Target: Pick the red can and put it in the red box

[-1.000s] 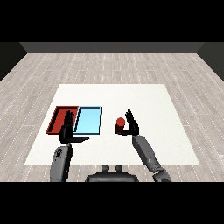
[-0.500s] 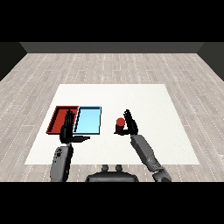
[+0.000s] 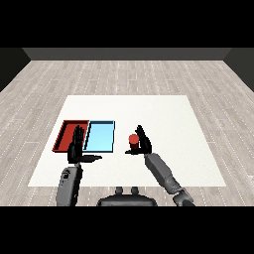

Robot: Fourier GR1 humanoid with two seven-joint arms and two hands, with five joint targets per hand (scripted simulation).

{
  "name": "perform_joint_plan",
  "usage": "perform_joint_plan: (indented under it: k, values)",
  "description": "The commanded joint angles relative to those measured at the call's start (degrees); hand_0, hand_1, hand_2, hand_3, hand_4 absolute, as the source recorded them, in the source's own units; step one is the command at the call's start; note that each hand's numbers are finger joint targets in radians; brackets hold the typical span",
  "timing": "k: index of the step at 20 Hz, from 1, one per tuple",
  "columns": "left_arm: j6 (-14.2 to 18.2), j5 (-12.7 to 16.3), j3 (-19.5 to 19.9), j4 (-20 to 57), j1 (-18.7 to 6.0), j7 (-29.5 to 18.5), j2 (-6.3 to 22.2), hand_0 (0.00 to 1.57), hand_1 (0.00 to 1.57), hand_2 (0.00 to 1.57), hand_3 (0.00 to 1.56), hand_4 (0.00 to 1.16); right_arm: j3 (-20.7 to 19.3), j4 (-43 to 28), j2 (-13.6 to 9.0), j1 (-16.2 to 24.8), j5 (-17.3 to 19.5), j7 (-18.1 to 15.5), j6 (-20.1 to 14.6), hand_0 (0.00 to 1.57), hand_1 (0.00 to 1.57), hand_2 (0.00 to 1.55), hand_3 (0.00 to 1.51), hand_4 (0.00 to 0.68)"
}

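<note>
The red can [image 3: 133, 143] stands upright on the white table [image 3: 163, 119], to the right of the two trays. My right hand [image 3: 142, 142] is right beside it on its right side, fingers straight and pointing up, thumb reaching under the can's near side; the fingers do not wrap the can. The red tray [image 3: 66, 134] lies at the left with the light blue tray [image 3: 100, 136] next to it. My left hand [image 3: 77, 148] is raised over the near edge of the red tray, open, fingers up and thumb pointing right.
Beyond the white table lies a grey wooden floor [image 3: 124, 74]. The blue tray lies between the can and the red tray. Both forearms come in from the lower edge.
My right hand has shifted a little left, closing in on the can's right side. The can has moved a little left too, and the left hand has stayed about where it was.
</note>
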Motion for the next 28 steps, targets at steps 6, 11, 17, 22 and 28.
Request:
perform_joint_plan:
  k: [6,11,17,22,28]
  values:
    - [-2.1,2.3,1.8,-1.9,-0.2,1.8,2.0,0.00,0.00,0.00,0.00,0.00,-2.6,3.0,0.0,-4.6,1.4,2.6,-1.5,0.00,0.00,0.00,0.00,0.000]
    - [-1.0,-0.2,-1.5,-4.5,3.8,1.1,0.1,0.00,0.00,0.00,0.00,0.00,3.2,1.5,0.0,-5.0,-1.1,7.1,-10.3,0.00,0.00,0.00,0.00,0.000]
    - [2.6,-2.1,-0.5,1.6,-2.7,1.5,-1.0,0.00,0.00,0.00,0.00,0.00,1.2,5.7,0.0,-6.2,1.1,8.3,-16.4,1.57,1.57,1.50,1.45,0.574]
    - [-0.1,0.6,1.4,-1.8,-1.8,2.6,1.5,0.00,0.00,0.00,0.00,0.00,2.8,6.8,0.0,-5.6,1.4,9.1,-17.4,1.57,1.57,1.49,1.43,0.570]
    - [2.5,-3.6,-1.8,0.6,0.5,-1.9,-1.6,0.00,0.00,0.00,0.00,0.00,3.2,6.3,0.0,-6.3,1.3,10.8,-18.2,1.57,1.57,1.49,1.43,0.577]
